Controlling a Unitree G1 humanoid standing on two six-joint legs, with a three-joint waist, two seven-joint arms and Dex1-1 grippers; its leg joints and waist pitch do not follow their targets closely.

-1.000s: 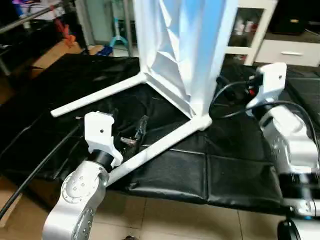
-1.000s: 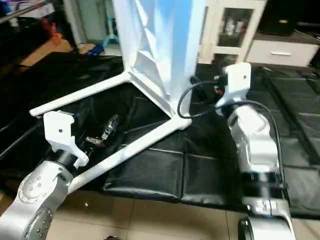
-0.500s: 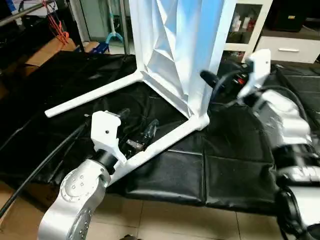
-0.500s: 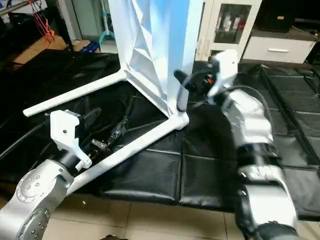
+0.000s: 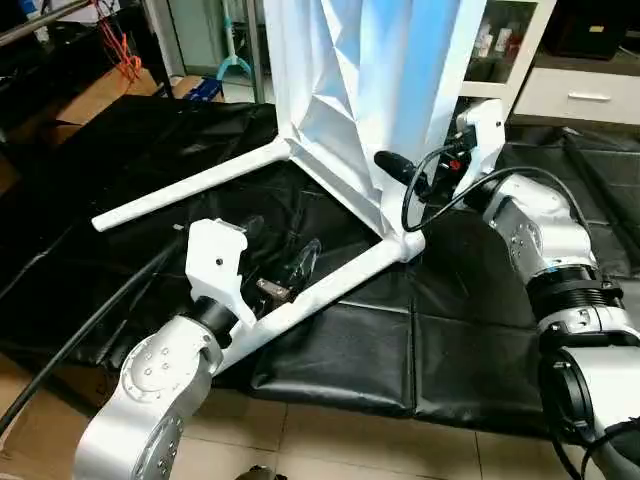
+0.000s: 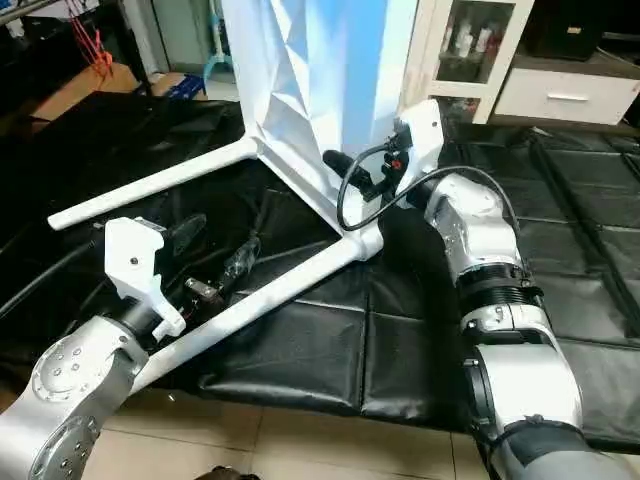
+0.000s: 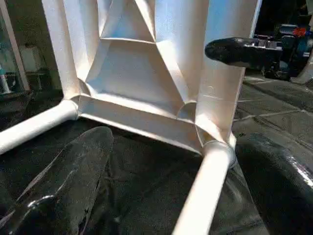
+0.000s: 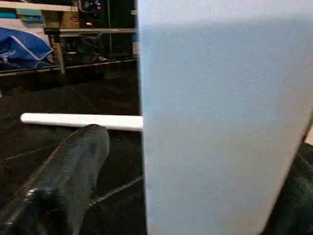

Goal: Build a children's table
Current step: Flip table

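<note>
**Inspector:** Start with what is nearest the robot.

**Assistant:** The left tool (image 5: pixel 280 262) sits low over the black padded mat (image 5: pixel 470 330). Its two black fingers are spread wide and hold nothing. The nearer leg (image 5: pixel 330 290) runs just beside the right-hand finger, with a small gap visible in the left wrist view. The mat covers a raised work surface above a tiled floor (image 5: pixel 380 440), and a black cable (image 5: pixel 90 330) trails across the mat towards the left forearm.

**Inspector:** And the table itself?

**Assistant:** The tabletop (image 5: pixel 370 90) stands on one edge on the mat, ribbed underside facing the robot. Two white legs are seated in its lower corner sockets and lie along the mat, pointing towards the robot and to its left. The farther leg (image 5: pixel 190 187) lies well apart from the left tool.

**Inspector:** The right arm?

**Assistant:** The right tool (image 5: pixel 415 172) is at the tabletop's right edge, just above the lower right socket (image 7: pixel 217 147). Its fingers stand wide apart, one finger (image 7: pixel 239 51) on the ribbed side; the right wrist view shows the panel between the fingers. I cannot tell whether either finger touches the panel.

**Inspector:** Beyond that?

**Assistant:** A white cabinet with glass doors (image 5: pixel 505 40) stands behind the tabletop.
</note>
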